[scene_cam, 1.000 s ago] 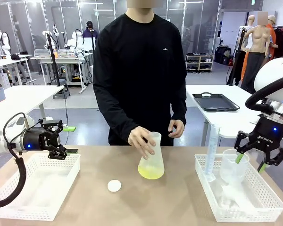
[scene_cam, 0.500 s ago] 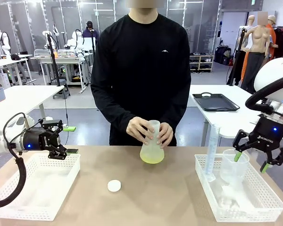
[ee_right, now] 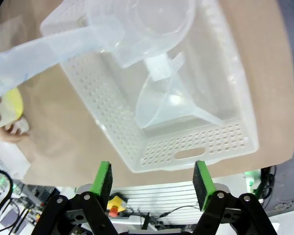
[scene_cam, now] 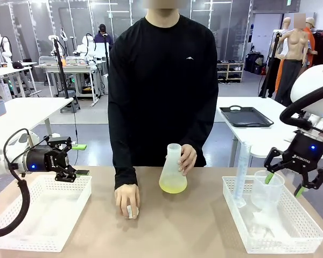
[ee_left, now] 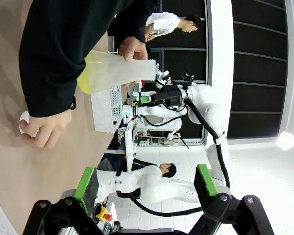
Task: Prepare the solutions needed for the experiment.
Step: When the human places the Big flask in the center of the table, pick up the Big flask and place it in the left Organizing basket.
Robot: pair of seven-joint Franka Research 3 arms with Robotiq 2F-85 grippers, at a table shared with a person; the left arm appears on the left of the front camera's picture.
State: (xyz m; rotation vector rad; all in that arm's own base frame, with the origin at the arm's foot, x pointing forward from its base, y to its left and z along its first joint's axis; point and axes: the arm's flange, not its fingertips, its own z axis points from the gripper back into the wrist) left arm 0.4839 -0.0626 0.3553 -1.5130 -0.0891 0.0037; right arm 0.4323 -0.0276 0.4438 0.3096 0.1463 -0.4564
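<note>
Solutions: a small pool of translucent pale yellow-green liquid (scene_cam: 173, 186) in the bottom of a frosted white conical flask (scene_cam: 172, 161). The flask's base rests on the tan desk (scene_cam: 194, 231) at mid-width, toward the far edge.
Person: stands at the far side in a black long-sleeved top. One hand (scene_cam: 187, 158) grips the flask's right side, and the other hand (scene_cam: 127, 199) lies on the desk, near and left of the flask.
Cap: a small round white cap (scene_cam: 131, 212), mostly covered by the fingers of that other hand.
Left gripper (scene_cam: 81, 159): above the far edge of the white perforated left basket (scene_cam: 27, 242); jaws spread, nothing between them.
Right gripper (scene_cam: 283, 184): above the white perforated right basket (scene_cam: 282, 244); jaws spread, nothing between them.
Right basket contents: a clear plastic beaker (scene_cam: 266, 191), a tall clear graduated cylinder (scene_cam: 241, 172) and a clear funnel (ee_right: 171, 105).
Writing: "ROBOTIQ" in white on both gripper bodies. A small white mark on the chest of the top and the cylinder's scale are both too small to read.
Hard to make out: in the right wrist view the cylinder is blurred and cut off at the left edge, and the flask shows there as a yellow patch.
</note>
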